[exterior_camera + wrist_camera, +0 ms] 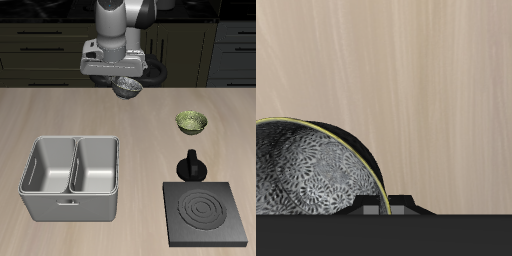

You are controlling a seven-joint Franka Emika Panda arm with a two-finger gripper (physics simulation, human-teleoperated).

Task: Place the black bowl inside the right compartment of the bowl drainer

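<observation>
The black bowl (127, 89) hangs clamped in the tool (125, 84), lifted above the desk (60, 115). The bowl drainer (70, 205) waits below and nearer the front edge. I would carry it level over the right compartment (95, 168), then lower straight between the walls.

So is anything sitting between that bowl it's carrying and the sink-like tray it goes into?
Nothing visible. The gripper holds the black bowl above bare table, and only bare wood lies between it and the bowl drainer. The right compartment looks empty.
</observation>
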